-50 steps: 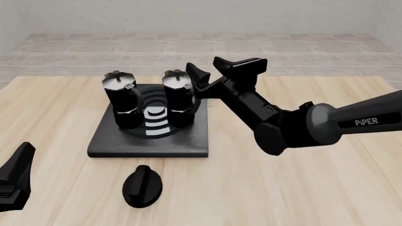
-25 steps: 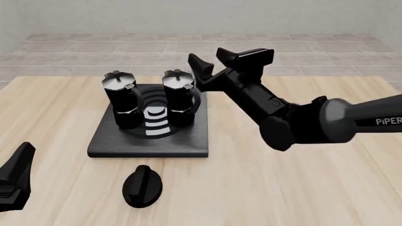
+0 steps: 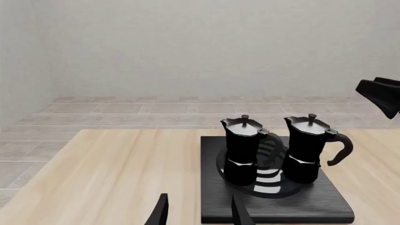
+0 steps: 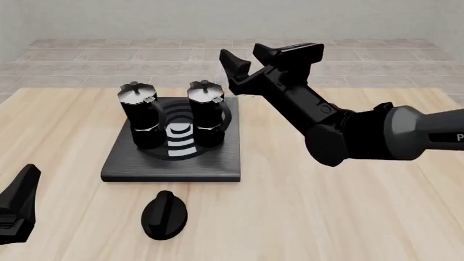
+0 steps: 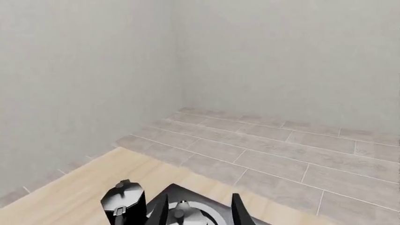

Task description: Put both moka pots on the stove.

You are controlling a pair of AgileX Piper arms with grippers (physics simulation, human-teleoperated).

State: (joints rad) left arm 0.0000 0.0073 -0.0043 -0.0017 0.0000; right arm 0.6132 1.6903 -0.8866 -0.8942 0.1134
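Right gripper [image 4: 250,57]: jaws spread, empty, lifted clear above and beside the pots. Left gripper [image 3: 196,213]: jaws parted, empty, parked near the table's edge. Moka pots [image 4: 142,114] [image 4: 206,112]: both upright on the stove [image 4: 174,163], side by side on the burner; task apparently complete.

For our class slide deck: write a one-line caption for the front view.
Both moka pots stand on the stove; the open right gripper hangs beside them.

Your right arm [image 4: 377,136] is matte black at its jointed wrist links, turning to a smooth dark-grey tube further back. Its gripper [image 4: 254,57] ends in two black pointed fingers. Your left gripper [image 4: 18,204] shows only as an angular black wedge.
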